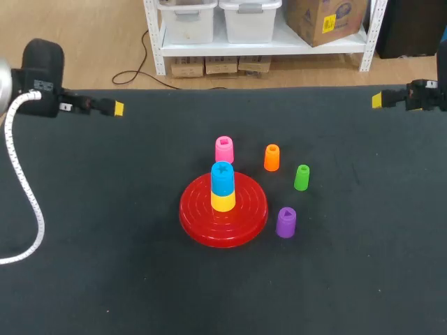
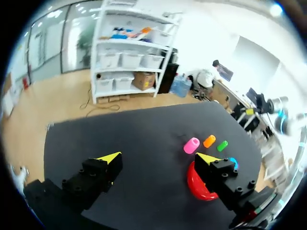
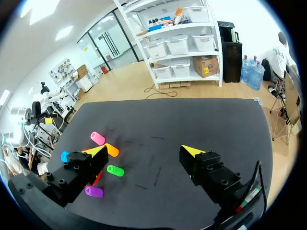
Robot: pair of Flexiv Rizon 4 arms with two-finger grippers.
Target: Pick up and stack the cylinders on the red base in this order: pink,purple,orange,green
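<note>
A red base [image 1: 223, 209] sits mid-table with a yellow cylinder [image 1: 223, 201] and a blue cylinder [image 1: 223, 178] stacked on it. Just behind it stands the pink cylinder [image 1: 224, 149]. To its right are the orange cylinder [image 1: 272, 157], the green cylinder [image 1: 302, 177] and the purple cylinder [image 1: 286, 222]. My left gripper [image 1: 117, 109] hangs open at the far left edge, and my right gripper [image 1: 377, 100] open at the far right edge, both far from the cylinders. From the wrists, the left gripper [image 2: 158, 156] and right gripper [image 3: 146, 149] hold nothing.
The black table [image 1: 105, 244] stretches wide around the base. A white cable [image 1: 21, 181] from my left arm loops over the table's left side.
</note>
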